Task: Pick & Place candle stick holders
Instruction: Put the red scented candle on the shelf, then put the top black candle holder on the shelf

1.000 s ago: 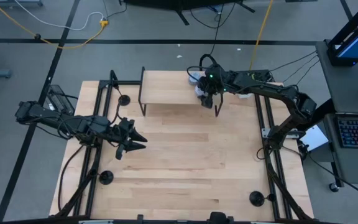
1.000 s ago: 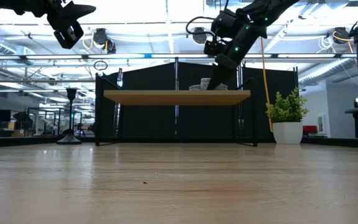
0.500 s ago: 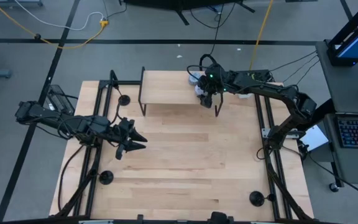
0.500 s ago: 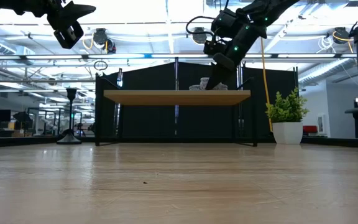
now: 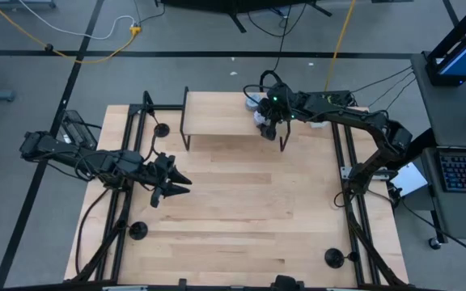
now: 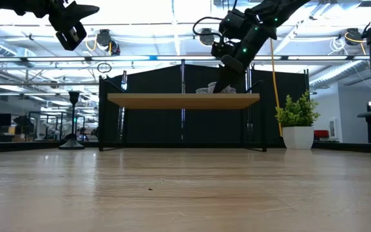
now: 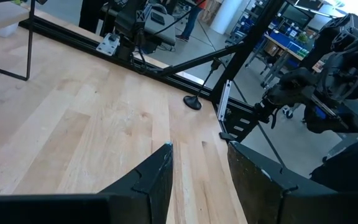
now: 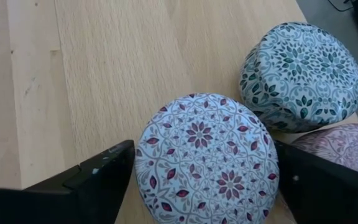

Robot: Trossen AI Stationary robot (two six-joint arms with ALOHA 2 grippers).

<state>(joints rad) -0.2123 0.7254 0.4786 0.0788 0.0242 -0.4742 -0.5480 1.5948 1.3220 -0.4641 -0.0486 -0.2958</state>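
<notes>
We see the right gripper (image 5: 265, 123) at the right end of the shelf (image 5: 217, 113), which stands at the far side of the table (image 5: 249, 210). In the right wrist view its jaws are spread wide around a round red-patterned tin (image 8: 207, 162) lying on the shelf. One finger (image 8: 101, 177) is on each side of the tin, but they do not grip it yet. A green-patterned tin (image 8: 303, 71) lies just beside the first, touching or nearly so. A pink tin (image 8: 337, 143) shows at the shelf's edge near both.

The left gripper (image 5: 176, 184) hangs in the air over the left half of the table, well apart from the shelf. Its jaws are partly open with nothing between them.

We count three black holders, all upright on the table and all apart from both grippers. One holder (image 5: 162, 129) stands near the shelf's left leg. A second holder (image 5: 138, 232) stands by the left rail toward the near edge. The third holder (image 5: 333, 259) stands in the near right corner.
</notes>
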